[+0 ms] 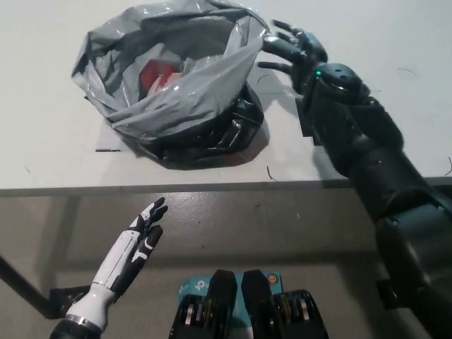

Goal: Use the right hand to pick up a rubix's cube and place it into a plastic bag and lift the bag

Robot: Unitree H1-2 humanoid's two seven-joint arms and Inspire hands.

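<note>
White table fills the upper part of the head view, matte and plain, front edge running straight across the middle. A few thin dark scratches or threads mark the top, one short dash to the left of the bag, others near the right edge. Below the edge, a grey-beige floor, with a dark table leg angling in at lower left.

Grey plastic bag sits on the table, upper left of centre, mouth wide open and facing up, crumpled walls standing around the opening. Its black underside bunches out at the lower right, resting on the tabletop.

Black right arm reaches in from the bottom right over the table. Right hand is just beside the bag's right rim, fingers spread and holding nothing; cannot tell if a fingertip touches the plastic.

White left hand rests below the table edge at lower left, fingers straight and slightly apart, empty.

Rubik's cube is inside the bag, down in the left part of the opening; only a blurry red patch shows, probably one face.
</note>
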